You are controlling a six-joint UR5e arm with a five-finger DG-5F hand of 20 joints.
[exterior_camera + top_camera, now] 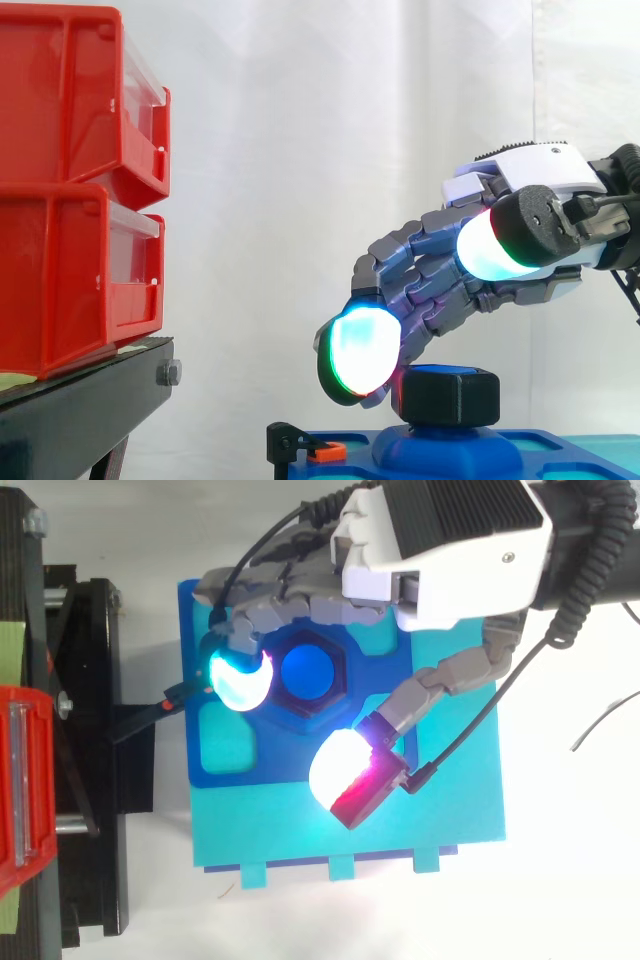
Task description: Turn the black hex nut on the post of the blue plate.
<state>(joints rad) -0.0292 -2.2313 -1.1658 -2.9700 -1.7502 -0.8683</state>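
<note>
The black hex nut (pixel 450 396) (pixel 305 706) sits on the blue post (pixel 306 670) at the middle of the dark blue plate (pixel 352 460) (pixel 228 752). My hand (pixel 440 272) (pixel 290 598) hovers over it, open, with its fingers bent and spread. One glowing cyan fingertip (pixel 358 354) (pixel 237 676) hangs close beside the nut's left side, at about the height of its top. The thumb's pad (pixel 497 246) (pixel 347 772) is held well above the plate, off the nut's near right corner. Nothing is between the fingers.
The blue plate lies on a teal base (pixel 400 820) on the white table. A small black clamp with an orange part (pixel 318 450) (pixel 185 694) sits at the plate's left edge. Further left, stacked red bins (pixel 70 180) (pixel 22 780) rest on a black stand (pixel 90 405).
</note>
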